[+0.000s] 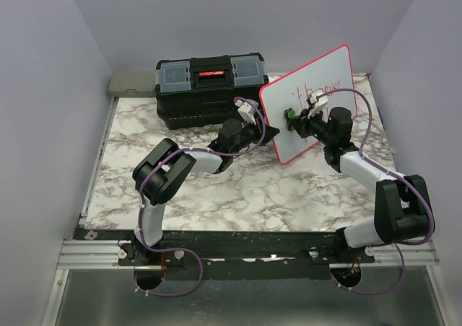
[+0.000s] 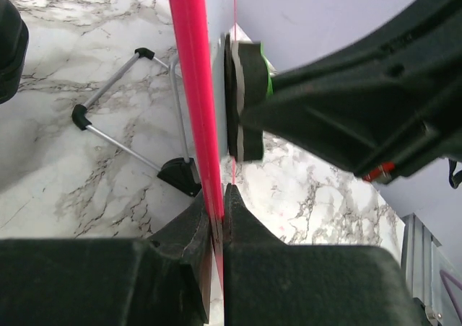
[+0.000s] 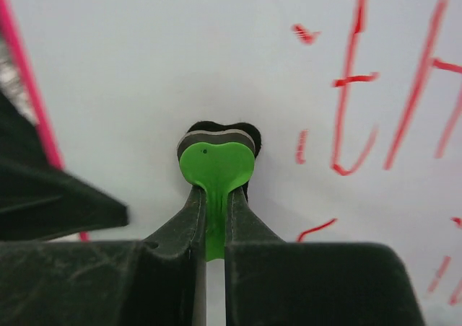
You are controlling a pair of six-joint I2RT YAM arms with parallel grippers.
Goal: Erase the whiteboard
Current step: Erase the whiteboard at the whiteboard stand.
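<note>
On the whiteboard (image 1: pixel 286 143), red handwriting (image 1: pixel 329 89) partly hidden behind the right arm (image 1: pixel 339 130).

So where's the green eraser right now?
In the top view, the green eraser sits against the whiteboard near its left edge, left of the red writing, pinched in the right gripper's jaws.

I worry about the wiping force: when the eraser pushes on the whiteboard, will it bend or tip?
Probably stiff: the rim of the whiteboard looks straight where the eraser meets its face. Likely light and easy to tip: only a thin wire stand seems to prop it, so the left gripper, shut on the rim, seems needed as a brace.
</note>
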